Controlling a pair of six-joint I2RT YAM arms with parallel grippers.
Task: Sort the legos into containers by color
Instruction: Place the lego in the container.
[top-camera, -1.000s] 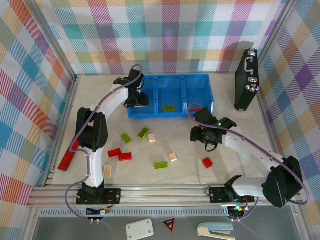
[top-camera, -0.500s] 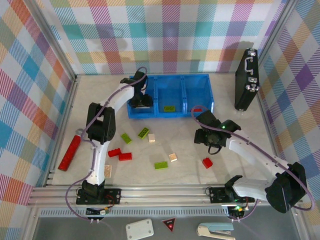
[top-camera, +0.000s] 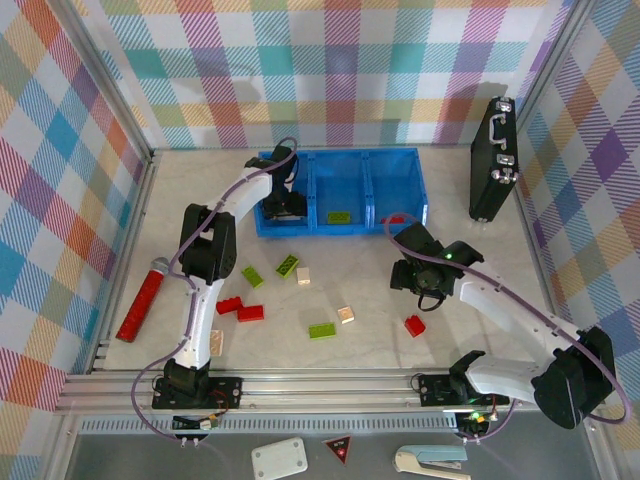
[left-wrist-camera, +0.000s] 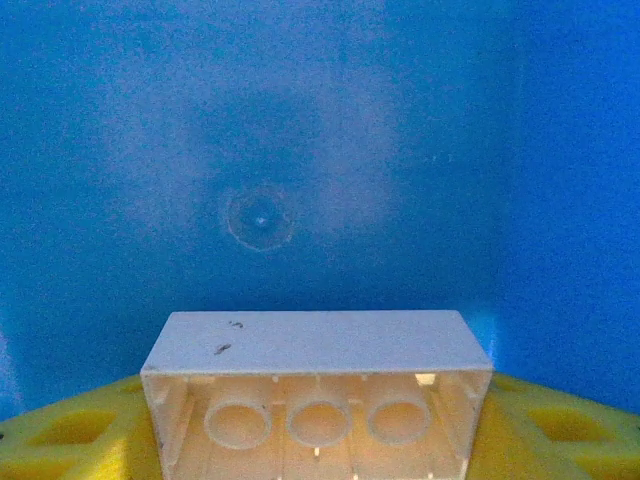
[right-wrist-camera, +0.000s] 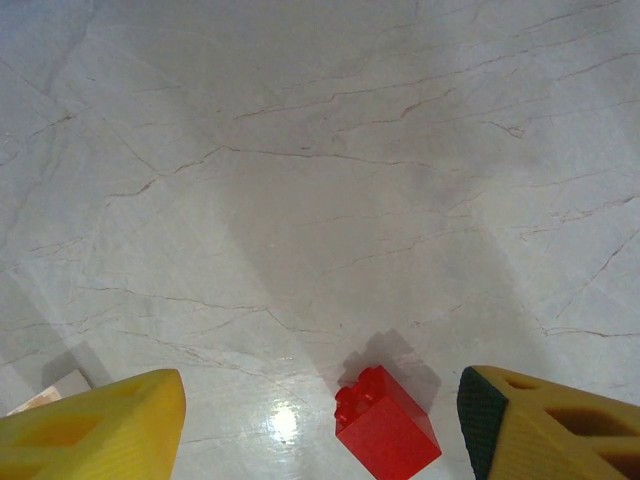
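Now, starting at the left, our left gripper (top-camera: 284, 206) is down in the leftmost compartment of the bright blue rectangular plastic tray (top-camera: 345, 231). Its yellow fingers (left-wrist-camera: 70, 440) are letting go of a pale tan studded plastic brick (left-wrist-camera: 315, 345) at its two ends, hollow underside toward the wrist camera, close above the tray floor. Since a second ago that arm's elbow has swung rightward, uncovering the long red stick with a grey tip (top-camera: 143, 300) near the table's left edge, and the gripper has shifted slightly right.

Further right, our right gripper (right-wrist-camera: 322, 400) hangs spread wide and empty over the pale marbled table (right-wrist-camera: 300, 150). A small red studded plastic brick (right-wrist-camera: 386, 432) lies untouched below, between the fingers, and the gripper has come nearer to it.

From overhead the arm covers the tan brick, while the wrist camera gives us its three round tubes. Overhead we also get a lime green brick (top-camera: 339, 217) in the middle compartment and a red one (top-camera: 395, 218) in the right.
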